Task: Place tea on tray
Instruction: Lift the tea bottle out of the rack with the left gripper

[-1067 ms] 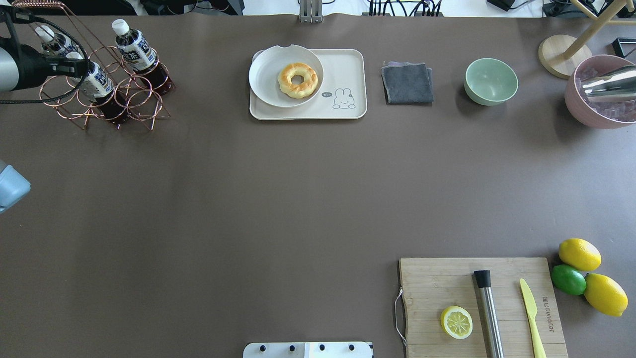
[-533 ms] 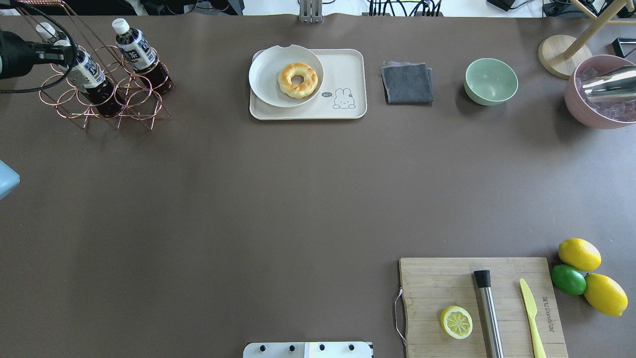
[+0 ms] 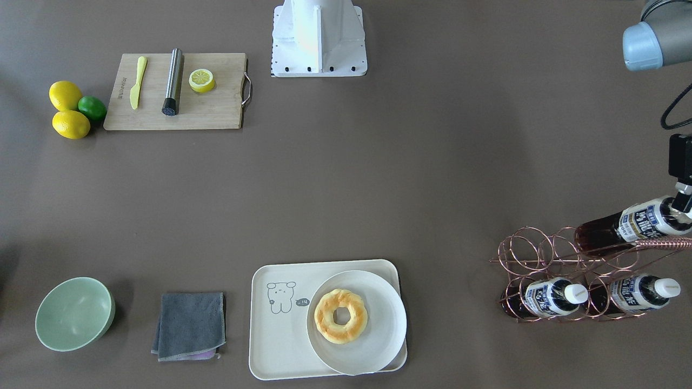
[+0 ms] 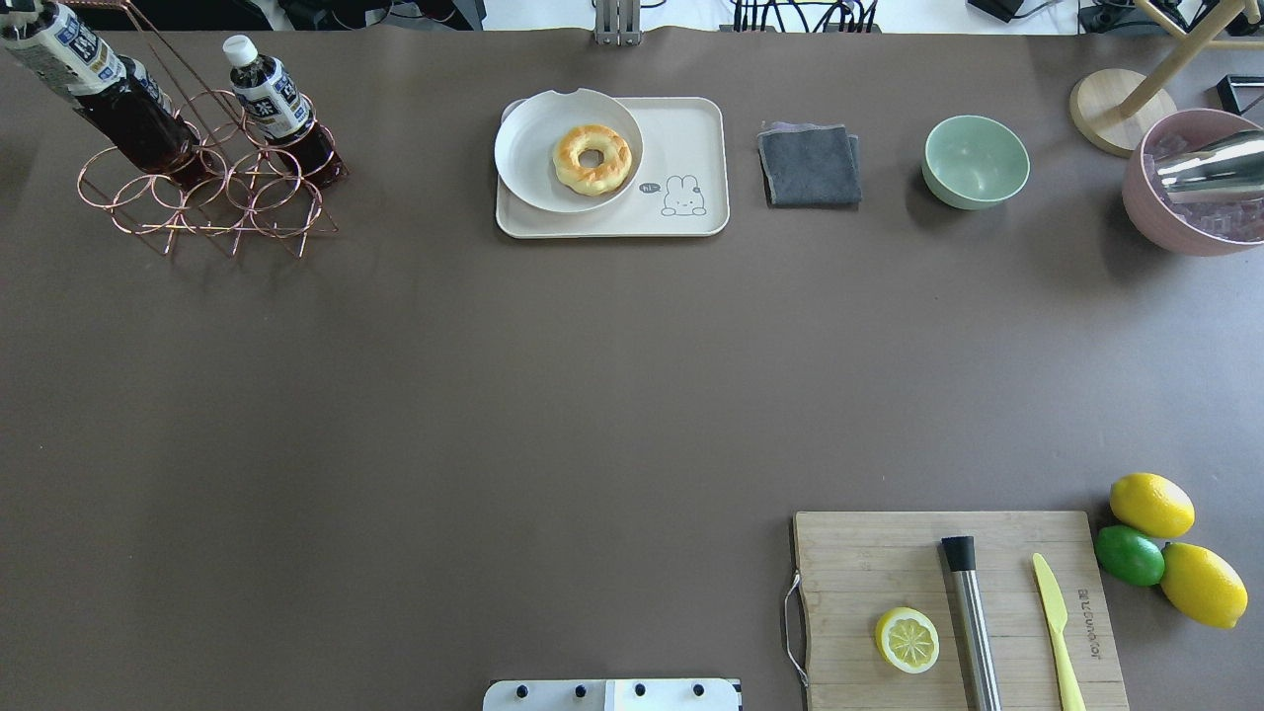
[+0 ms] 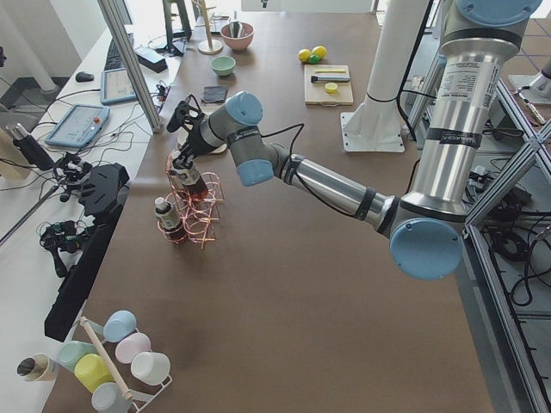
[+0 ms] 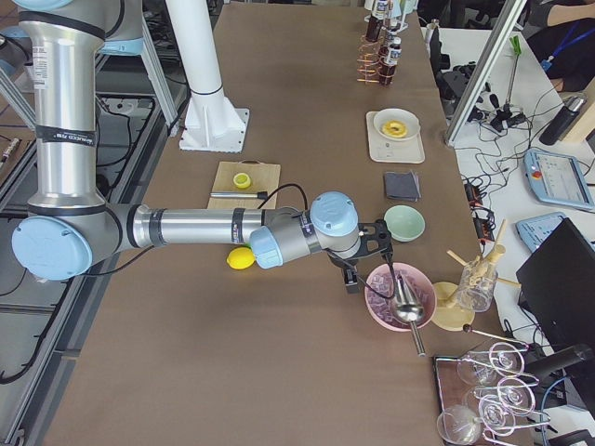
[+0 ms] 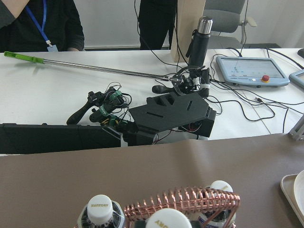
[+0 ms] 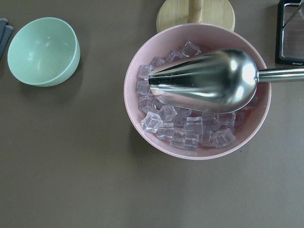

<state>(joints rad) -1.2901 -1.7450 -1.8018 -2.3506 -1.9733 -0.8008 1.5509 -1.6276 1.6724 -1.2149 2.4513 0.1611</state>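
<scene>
The brown tabletop is carrying everything but the bottle in my left gripper. Along its far edge, seen from overhead, a copper wire rack is standing at the left corner. To its right the cream tray is lying flat, and a folded grey cloth is lying just beside the tray. A green bowl is sitting near the cloth. At the right corner a pink bowl is resting beside a round wooden base. Near the robot's side, a wooden cutting board is lying on the right. Two lemons and a lime are clustering together beside it. The white mounting plate is sitting at the near edge.
</scene>
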